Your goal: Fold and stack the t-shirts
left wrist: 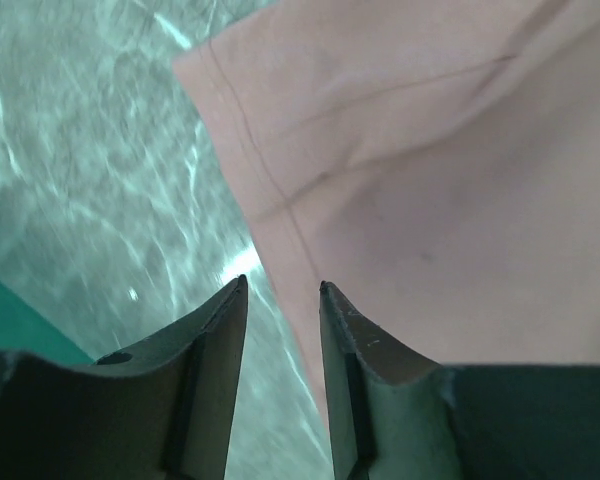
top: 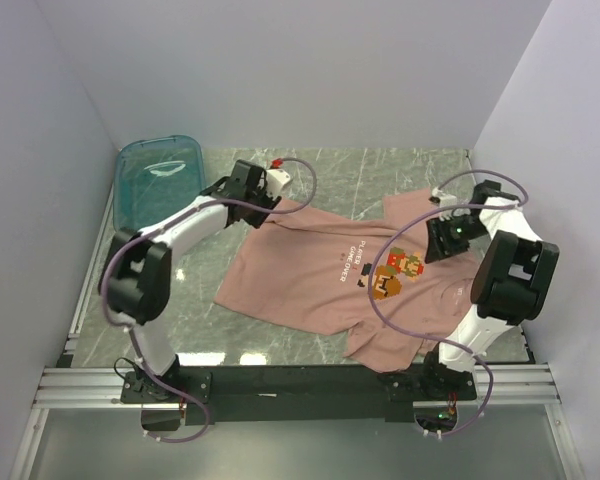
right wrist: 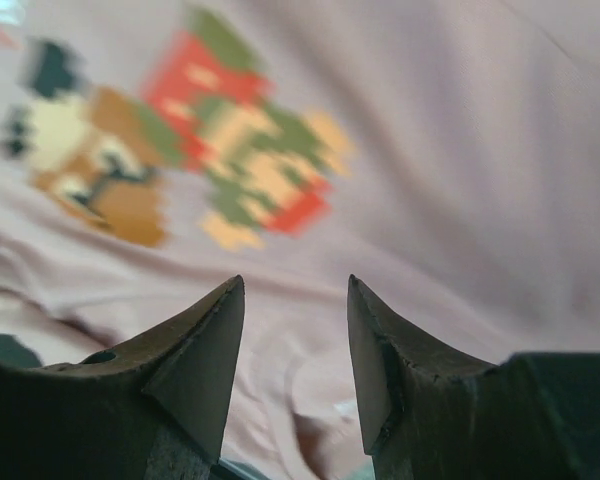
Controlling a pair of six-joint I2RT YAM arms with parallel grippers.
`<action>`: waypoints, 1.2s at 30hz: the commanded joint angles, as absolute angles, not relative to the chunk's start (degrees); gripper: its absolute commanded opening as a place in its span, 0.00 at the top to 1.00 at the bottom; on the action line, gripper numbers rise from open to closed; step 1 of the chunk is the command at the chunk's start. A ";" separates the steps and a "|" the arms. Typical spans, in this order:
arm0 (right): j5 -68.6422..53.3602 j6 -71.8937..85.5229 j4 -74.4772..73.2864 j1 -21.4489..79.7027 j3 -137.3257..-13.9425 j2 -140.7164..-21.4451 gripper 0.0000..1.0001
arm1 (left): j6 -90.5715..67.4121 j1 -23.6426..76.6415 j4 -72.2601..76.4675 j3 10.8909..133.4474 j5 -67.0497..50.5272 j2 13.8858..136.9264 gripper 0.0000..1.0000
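On the marbled tabletop (top: 310, 175) the soft, light pink t-shirt (top: 300, 280) is lying limp. The left gripper (left wrist: 283, 290) and right gripper (right wrist: 295, 285) are hovering slightly parted and empty; hem corners should pinch best.

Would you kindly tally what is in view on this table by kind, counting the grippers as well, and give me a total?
dusty-pink t-shirt: 1
teal see-through plastic tub: 1
grippers: 2 (left gripper, right gripper, both open)
Total: 4
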State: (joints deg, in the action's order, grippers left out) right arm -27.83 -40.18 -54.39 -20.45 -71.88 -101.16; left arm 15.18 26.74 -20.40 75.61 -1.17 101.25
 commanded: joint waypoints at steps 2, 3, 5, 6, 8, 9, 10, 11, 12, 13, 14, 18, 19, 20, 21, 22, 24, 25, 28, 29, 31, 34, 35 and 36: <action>-34.80 -39.73 -55.37 -15.31 -71.11 -95.80 0.47 | 26.01 26.54 -19.69 82.35 -1.84 107.82 0.59; -35.24 -38.86 -55.11 -14.68 -71.10 -95.71 0.47 | 26.62 26.54 -19.51 83.31 -2.37 108.54 0.60; -36.29 -38.06 -55.28 -14.07 -71.63 -95.54 0.47 | 28.12 26.54 -18.90 84.11 -2.46 110.64 0.59; -36.73 -37.88 -55.37 -14.06 -71.89 -95.71 0.47 | 28.82 26.54 -18.81 85.16 -2.55 111.44 0.59; -37.09 -37.71 -55.98 -14.06 -72.68 -95.89 0.47 | 30.14 26.54 -19.16 86.56 -2.55 113.81 0.59; -37.09 -37.62 -55.99 -14.06 -72.86 -95.89 0.47 | 30.23 26.54 -19.42 87.79 -2.55 114.51 0.59; -37.00 -37.62 -56.07 -14.06 -72.95 -95.89 0.47 | 30.50 26.46 -19.25 88.24 -2.55 115.22 0.59; -37.00 -37.53 -56.07 -14.06 -73.04 -95.89 0.47 | 30.41 26.46 -18.99 88.76 -2.29 116.53 0.59; -37.18 -37.62 -56.07 -14.15 -72.95 -95.80 0.47 | 30.32 26.46 -18.55 89.55 -2.11 117.15 0.59; -37.18 -37.53 -56.16 -14.06 -72.86 -95.80 0.47 | 30.24 26.46 -18.46 90.08 -2.02 118.46 0.59; -37.26 -37.53 -56.25 -14.06 -72.69 -95.71 0.47 | 30.32 26.46 -18.28 90.61 -1.85 119.17 0.59; -37.44 -37.88 -56.69 -14.06 -71.99 -95.97 0.47 | 31.20 26.46 -18.19 92.55 -2.20 122.07 0.60; -37.44 -38.05 -56.78 -14.06 -71.81 -95.89 0.47 | 31.20 26.46 -18.11 92.64 -2.20 122.43 0.60; -37.44 -38.23 -56.69 -14.06 -71.63 -95.80 0.47 | 31.11 26.37 -18.02 92.81 -2.20 122.69 0.60; -37.44 -38.23 -56.60 -14.06 -71.28 -95.54 0.47 | 30.85 26.37 -18.02 93.16 -2.11 123.04 0.60; -37.62 -38.32 -56.69 -14.06 -71.19 -95.36 0.47 | 30.76 26.37 -17.76 93.34 -1.76 123.66 0.60; -37.88 -38.32 -56.95 -14.06 -71.19 -95.36 0.47 | 30.33 26.37 -17.67 93.87 -1.50 124.27 0.60; -37.97 -38.32 -57.13 -14.06 -71.28 -95.36 0.47 | 30.15 26.37 -17.67 94.04 -1.58 124.71 0.66; -38.67 -38.41 -57.74 -14.06 -71.81 -95.36 0.47 | 29.88 26.37 -17.32 94.13 -1.32 124.81 0.89; -39.02 -38.32 -58.01 -14.06 -71.98 -95.36 0.47 | 29.80 26.37 -17.23 93.96 -1.06 124.63 0.93; -39.29 -38.41 -58.27 -14.06 -72.33 -95.10 0.47 | 29.45 26.37 -17.14 93.95 -0.53 123.76 1.00; -39.55 -38.41 -58.62 -14.06 -72.60 -94.66 0.47 | 29.00 26.37 -17.14 94.22 -0.18 120.69 1.00; -39.46 -38.50 -58.71 -14.06 -72.60 -94.48 0.47 | 29.00 26.37 -17.14 94.04 -0.18 119.63 1.00; -39.55 -38.50 -58.80 -14.06 -72.68 -94.22 0.47 | 29.00 26.37 -17.05 93.87 -0.18 118.40 1.00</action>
State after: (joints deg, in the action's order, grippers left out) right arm -38.04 -38.22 -57.63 -13.82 -71.13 -97.08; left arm 29.30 26.55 -18.61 91.96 -0.78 124.27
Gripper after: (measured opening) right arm 0.532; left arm 0.012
